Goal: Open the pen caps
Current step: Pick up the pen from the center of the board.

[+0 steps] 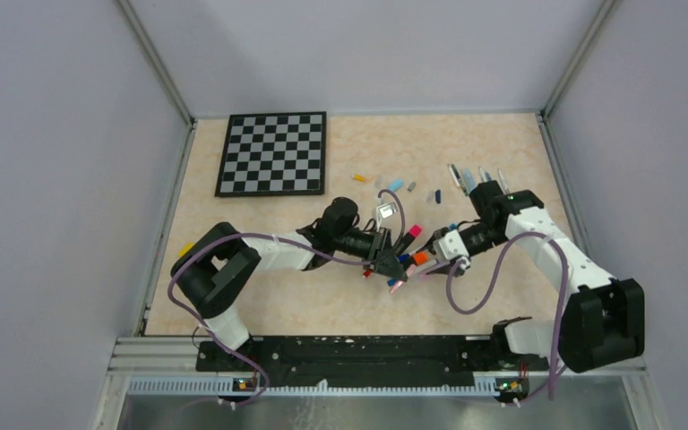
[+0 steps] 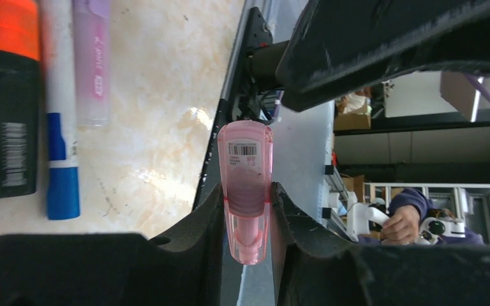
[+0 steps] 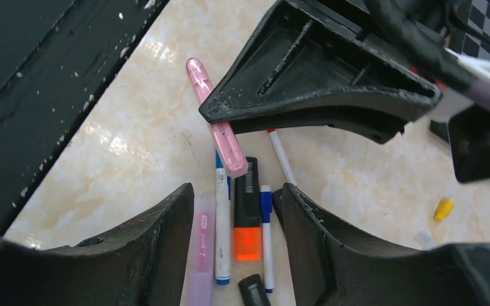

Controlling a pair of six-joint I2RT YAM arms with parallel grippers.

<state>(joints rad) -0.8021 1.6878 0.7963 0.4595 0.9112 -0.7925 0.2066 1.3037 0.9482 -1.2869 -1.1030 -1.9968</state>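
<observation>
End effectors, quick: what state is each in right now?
Left end effector: closed, holding the pink pen.
Right end effector: open, holding nothing.

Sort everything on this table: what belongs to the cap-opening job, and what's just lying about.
Job:
pink pen in the left gripper
orange-capped black marker
blue-capped white pens
loose caps at the back

Lying about:
checkerboard
small yellow piece
</observation>
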